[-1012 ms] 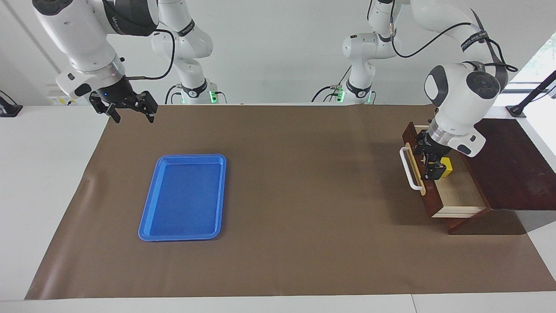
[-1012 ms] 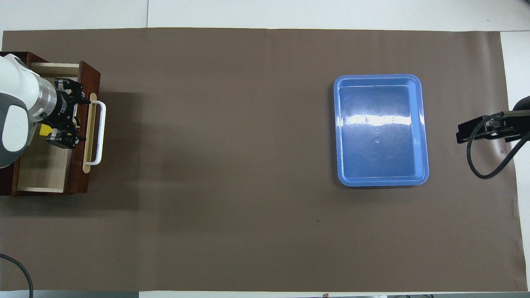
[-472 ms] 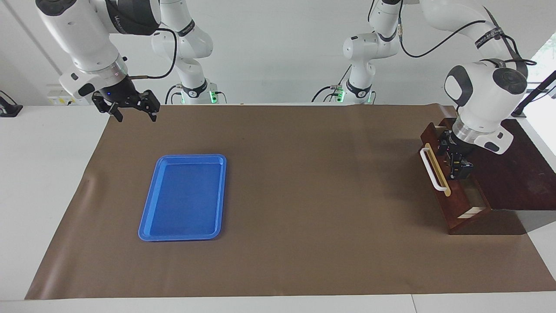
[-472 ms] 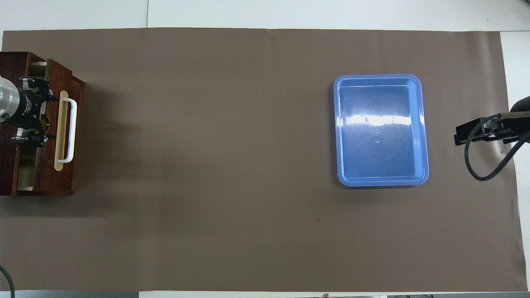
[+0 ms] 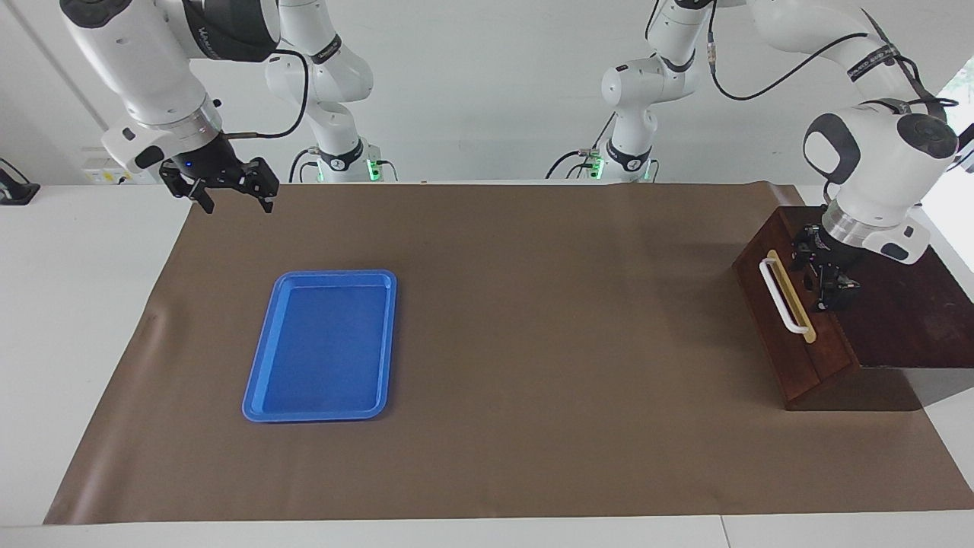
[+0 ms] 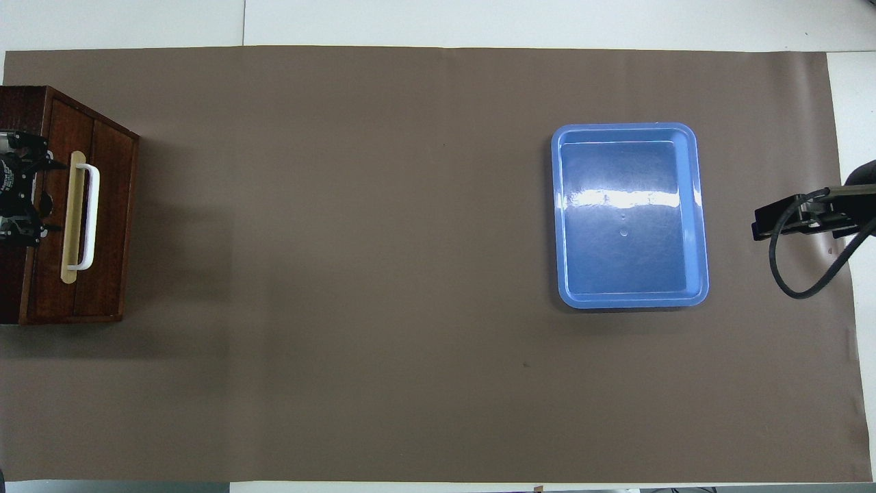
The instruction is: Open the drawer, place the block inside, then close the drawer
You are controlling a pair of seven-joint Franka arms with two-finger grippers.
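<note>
The dark reddish-brown drawer [image 5: 795, 342] is pushed fully into its cabinet at the left arm's end of the table, white bar handle [image 5: 781, 297] facing the table's middle. It also shows in the overhead view [image 6: 106, 205]. The yellow block is hidden. My left gripper [image 5: 828, 280] is open and sits at the cabinet's top edge just above the drawer front, also seen in the overhead view [image 6: 27, 198]. My right gripper [image 5: 232, 196] is open and empty, waiting by the middle of the mat's edge at the right arm's end.
A flat blue tray [image 5: 319, 346] lies empty on the brown mat toward the right arm's end, also in the overhead view [image 6: 629, 216]. The brown mat [image 5: 533, 342] covers most of the table.
The drawer slid shut into the cabinet, with my left gripper moving along with its front. The yellow block and the light wood interior went out of sight. The right arm barely moved.
</note>
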